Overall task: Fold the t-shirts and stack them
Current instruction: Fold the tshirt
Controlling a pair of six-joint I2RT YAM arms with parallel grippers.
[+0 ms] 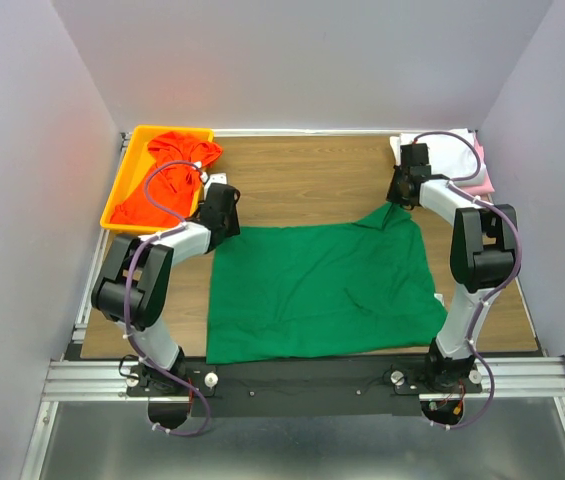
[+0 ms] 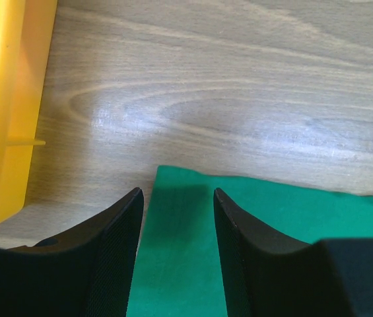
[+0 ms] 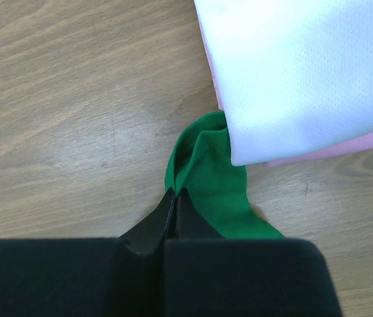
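Dark green cloth t-shirt (image 1: 322, 290) lies spread on wooden table (image 1: 302, 175). Left gripper (image 2: 177, 193), jaws apart, straddles its 10 o'clock corner; right gripper (image 3: 175, 195) clamps its 1 o'clock corner beside white t-shirt (image 3: 305, 72) stacked on pink t-shirt (image 3: 371, 142). Yellow plastic tray (image 1: 120, 195) at 10 o'clock holds orange-red t-shirt (image 1: 162, 185).

Top camera: above, behind my bases, looking down on whole table (image 1: 302, 170). My left wrist camera: close, facing down past left gripper (image 2: 178, 198) onto green shirt (image 2: 272, 251) corner. Right wrist camera: close over shirt's far corner. All three share green shirt.
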